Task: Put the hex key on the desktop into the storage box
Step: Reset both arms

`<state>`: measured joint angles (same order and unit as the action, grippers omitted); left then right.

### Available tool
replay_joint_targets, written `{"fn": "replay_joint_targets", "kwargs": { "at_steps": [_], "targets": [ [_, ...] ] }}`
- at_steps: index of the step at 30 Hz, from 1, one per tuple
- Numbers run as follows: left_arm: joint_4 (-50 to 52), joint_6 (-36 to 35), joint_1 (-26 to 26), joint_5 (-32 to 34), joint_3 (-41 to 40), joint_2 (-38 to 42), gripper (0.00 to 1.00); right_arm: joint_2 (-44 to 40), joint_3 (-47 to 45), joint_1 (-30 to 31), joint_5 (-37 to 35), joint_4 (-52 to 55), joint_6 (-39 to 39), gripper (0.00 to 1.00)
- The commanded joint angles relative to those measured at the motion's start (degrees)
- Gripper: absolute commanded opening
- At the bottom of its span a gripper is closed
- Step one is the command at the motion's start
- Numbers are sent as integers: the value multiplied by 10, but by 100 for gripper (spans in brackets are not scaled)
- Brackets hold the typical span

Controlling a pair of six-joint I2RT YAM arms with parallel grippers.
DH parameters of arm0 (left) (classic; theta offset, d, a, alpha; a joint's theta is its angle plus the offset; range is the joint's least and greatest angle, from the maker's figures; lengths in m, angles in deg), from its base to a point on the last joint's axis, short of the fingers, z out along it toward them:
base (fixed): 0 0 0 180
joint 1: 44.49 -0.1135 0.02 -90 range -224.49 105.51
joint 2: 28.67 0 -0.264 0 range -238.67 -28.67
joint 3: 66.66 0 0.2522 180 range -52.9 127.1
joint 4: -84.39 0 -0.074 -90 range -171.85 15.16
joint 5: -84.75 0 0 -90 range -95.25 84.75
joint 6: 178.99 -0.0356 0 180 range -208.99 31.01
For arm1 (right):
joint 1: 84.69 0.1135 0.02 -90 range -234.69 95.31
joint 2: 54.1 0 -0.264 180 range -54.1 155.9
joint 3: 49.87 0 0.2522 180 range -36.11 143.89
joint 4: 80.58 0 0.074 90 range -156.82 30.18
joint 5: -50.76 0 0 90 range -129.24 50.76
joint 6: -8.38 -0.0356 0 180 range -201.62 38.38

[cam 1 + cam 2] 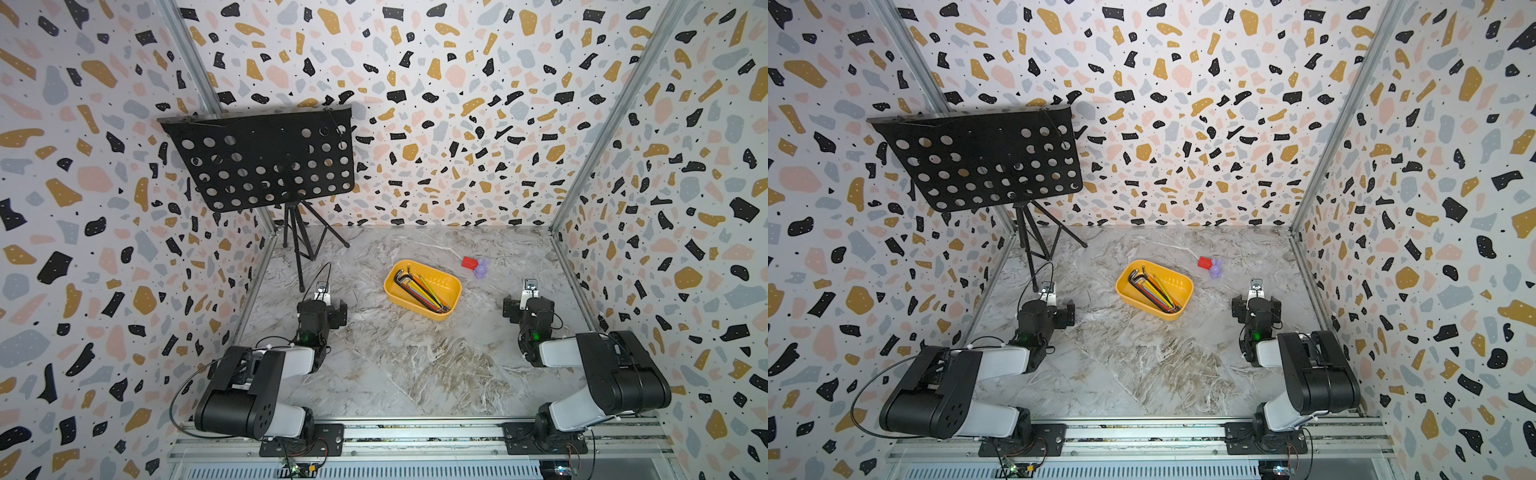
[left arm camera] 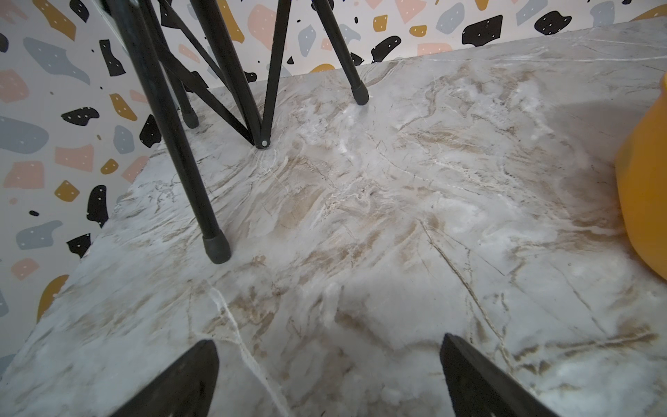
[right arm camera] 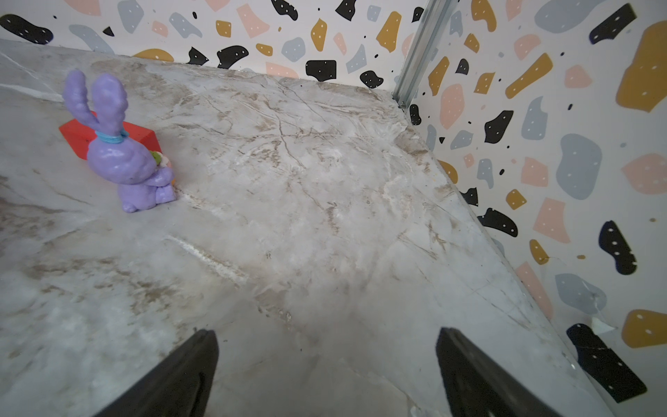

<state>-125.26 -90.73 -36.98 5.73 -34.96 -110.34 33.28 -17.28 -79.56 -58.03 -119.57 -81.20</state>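
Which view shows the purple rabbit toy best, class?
The right wrist view: the rabbit is large and sharp, ears and blue band clear, red block behind it. Both top views show only a tiny purple shape. The left wrist view misses it.

Black perforated music stand stood in the back-left corner, tray tilted, in both top views. Its tripod legs ended in rubber caps in the left wrist view.

Small red block sat right of centre toward the back. Purple rabbit figure was upright just beside it; couldn't tell if they touched. The right wrist view showed the rabbit with a blue band under its ears, partly covering the block.

Terrazzo-print walls on three sides, aluminium posts at the corners, aluminium rail along the front.
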Motion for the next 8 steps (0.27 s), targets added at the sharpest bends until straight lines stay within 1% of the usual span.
{"fn": "replay_joint_targets", "kwargs": {
  "at_steps": [1, 8],
  "targets": [
    [-27, 1, -2, -1, 10, 3, 100, -4, 2, -2, 2, -9, -2, 100],
    [-24, 1, -5, -6, 11, 5, 100, -4, 2, -2, 2, -8, -2, 100]
  ]
}}
